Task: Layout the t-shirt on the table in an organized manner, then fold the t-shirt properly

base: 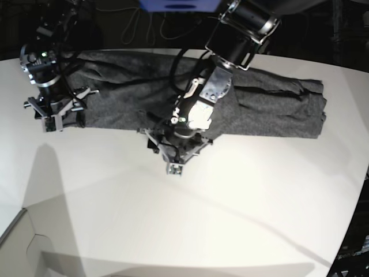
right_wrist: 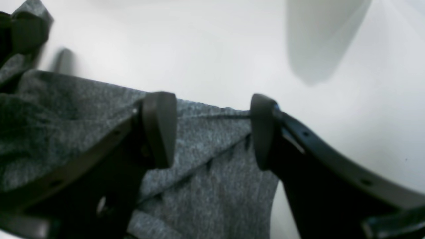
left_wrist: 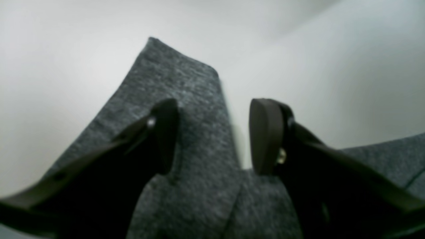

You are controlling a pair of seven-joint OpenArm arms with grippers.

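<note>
Black left gripper and right gripper both gape, holding nothing, over heather-grey knit t-shirt, a long folded band across smooth white table; dark room behind.

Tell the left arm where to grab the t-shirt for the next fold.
Grip the t-shirt along its near long edge, where the left gripper hangs open. Come from above: the shirt lies flat on the table as a long band, so only its edges offer a pinch.

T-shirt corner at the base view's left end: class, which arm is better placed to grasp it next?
Right. The right gripper hovers, jaws open, at that end of the t-shirt; the left gripper sits mid-edge.
</note>
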